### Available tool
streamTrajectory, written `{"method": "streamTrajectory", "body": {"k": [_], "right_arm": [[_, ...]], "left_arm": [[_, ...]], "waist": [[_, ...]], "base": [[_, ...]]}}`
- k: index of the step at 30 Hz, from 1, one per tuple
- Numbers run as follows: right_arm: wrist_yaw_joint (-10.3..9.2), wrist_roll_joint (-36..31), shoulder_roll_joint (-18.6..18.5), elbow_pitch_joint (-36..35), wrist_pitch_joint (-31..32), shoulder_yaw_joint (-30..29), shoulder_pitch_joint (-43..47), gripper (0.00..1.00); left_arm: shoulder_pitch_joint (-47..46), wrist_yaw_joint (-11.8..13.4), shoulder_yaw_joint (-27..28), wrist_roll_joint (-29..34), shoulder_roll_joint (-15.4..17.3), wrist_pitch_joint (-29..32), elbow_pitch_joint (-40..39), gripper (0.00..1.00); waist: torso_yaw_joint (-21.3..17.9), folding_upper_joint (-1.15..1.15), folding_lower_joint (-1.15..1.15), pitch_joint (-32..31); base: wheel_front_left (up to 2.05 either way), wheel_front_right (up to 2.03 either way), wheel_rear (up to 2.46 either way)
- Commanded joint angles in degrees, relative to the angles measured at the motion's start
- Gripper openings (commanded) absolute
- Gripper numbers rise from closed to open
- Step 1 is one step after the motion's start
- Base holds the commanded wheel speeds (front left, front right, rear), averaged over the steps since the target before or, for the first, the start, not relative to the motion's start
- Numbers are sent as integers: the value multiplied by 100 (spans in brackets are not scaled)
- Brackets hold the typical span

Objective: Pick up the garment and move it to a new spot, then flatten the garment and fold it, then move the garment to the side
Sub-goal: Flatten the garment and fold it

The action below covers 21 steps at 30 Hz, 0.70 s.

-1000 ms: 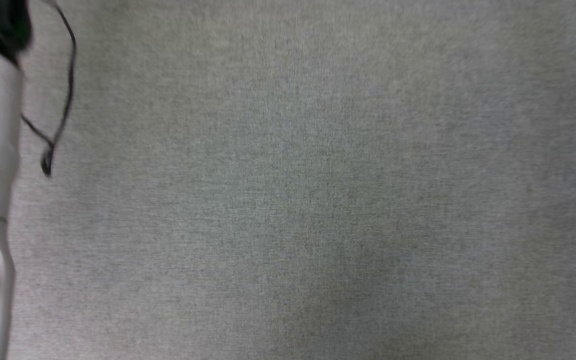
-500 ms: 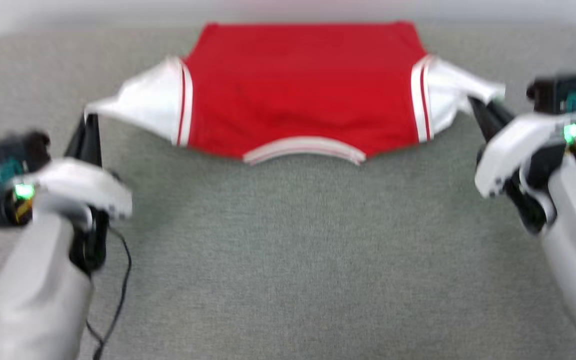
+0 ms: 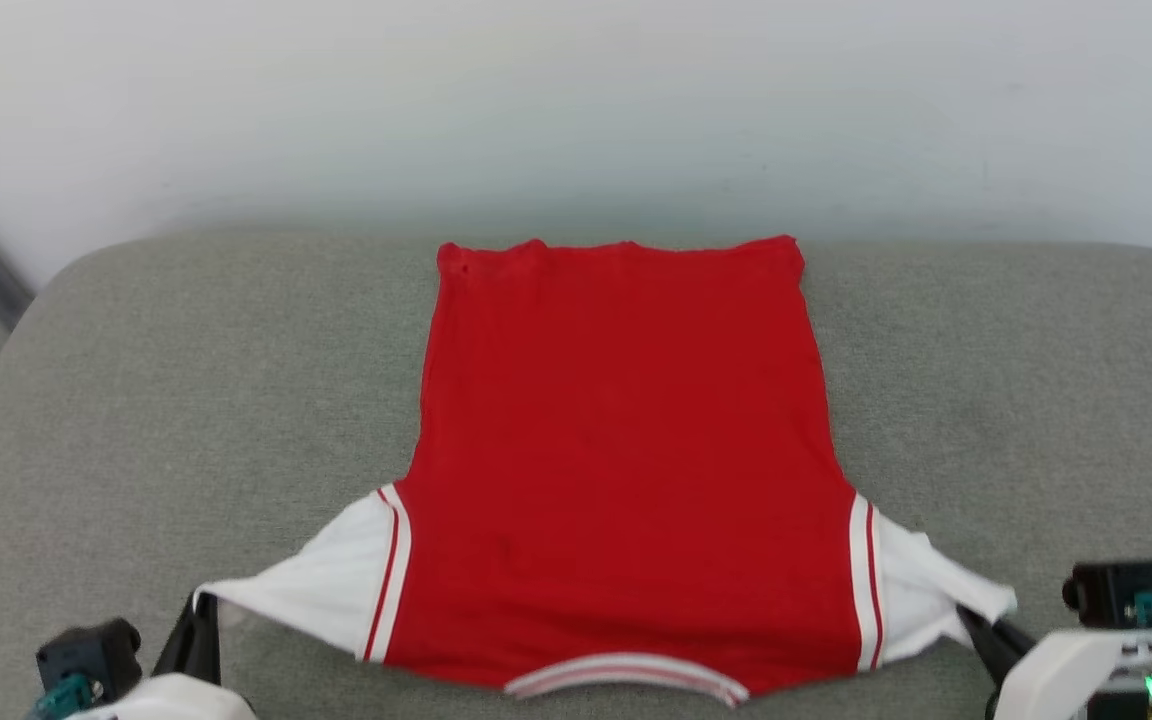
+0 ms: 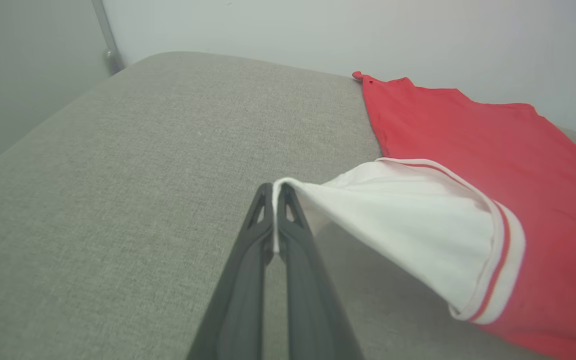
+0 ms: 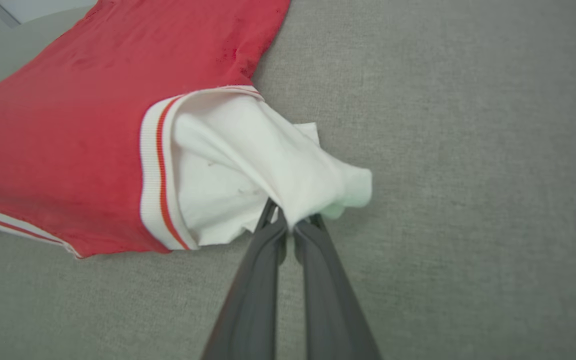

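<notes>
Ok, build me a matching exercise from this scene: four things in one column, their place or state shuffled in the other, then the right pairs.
Column one
1. left gripper with long dark fingers
2. right gripper with long dark fingers
3. red-and-white striped neck trim
4. red jersey garment

Column two
A. spread flat on the grey fabric cushion
B. shut on the bunched white sleeve
C. nearest the robot, between the two sleeves
D. shut on the taut, pointed white sleeve

Pairs: 1-D, 2-B, 3-C, 4-A
</notes>
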Motion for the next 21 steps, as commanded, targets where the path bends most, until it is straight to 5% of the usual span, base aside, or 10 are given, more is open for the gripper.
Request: {"method": "streamTrajectory", "body": {"k": [1, 6, 7, 8, 9, 21], "right_arm": [[-9, -74, 138, -269, 159, -188, 431, 0], [-9, -271, 528, -1042, 749, -564, 1551, 0], [-9, -255, 626, -1114, 858, -625, 1701, 20], [-9, -292, 673, -1192, 935, -665, 1798, 68], [-9, -295, 712, -1267, 1010, -694, 1845, 100], [-7, -302, 801, -1696, 882, -1395, 628, 100]], "left_arm": [[321, 148, 27, -27, 53, 97, -195, 0], [1043, 500, 12, -74, 116, 340, -784, 0], [1137, 538, 9, -98, 106, 368, -872, 0], [1204, 582, -8, -91, 102, 391, -951, 0], [1241, 611, -21, -108, 64, 409, -1037, 0], [786, 653, -183, 89, 33, 467, -1523, 0]], "waist": [[43, 0, 3, -127], [86, 0, 3, -164], [88, 0, 3, -161], [91, 0, 3, -155], [99, 0, 3, -147], [171, 0, 3, 108]], "base": [[0, 0, 0], [0, 0, 0], [0, 0, 0], [0, 0, 0], [0, 0, 0], [0, 0, 0]]}}
